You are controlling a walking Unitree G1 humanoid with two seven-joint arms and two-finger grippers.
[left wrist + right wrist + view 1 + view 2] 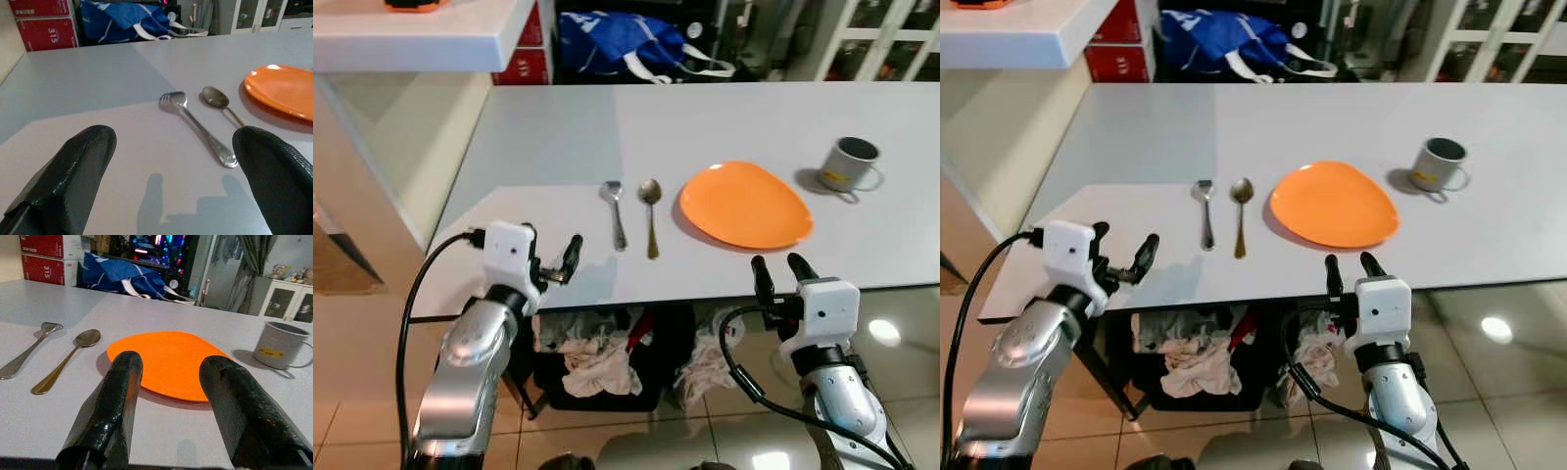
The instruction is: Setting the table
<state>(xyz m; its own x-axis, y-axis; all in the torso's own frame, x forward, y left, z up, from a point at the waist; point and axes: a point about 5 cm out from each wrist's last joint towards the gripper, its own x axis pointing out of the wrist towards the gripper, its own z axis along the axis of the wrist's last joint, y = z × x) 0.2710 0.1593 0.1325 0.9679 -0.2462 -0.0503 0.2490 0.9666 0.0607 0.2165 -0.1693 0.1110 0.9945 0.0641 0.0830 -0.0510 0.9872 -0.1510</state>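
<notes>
Hovering at table near edge: left gripper spread, empty, nearer fork; fork's long axis runs away from it. Right gripper spread before orange plate.

Open left end effector over table, fork, spoon, orange plate
</notes>
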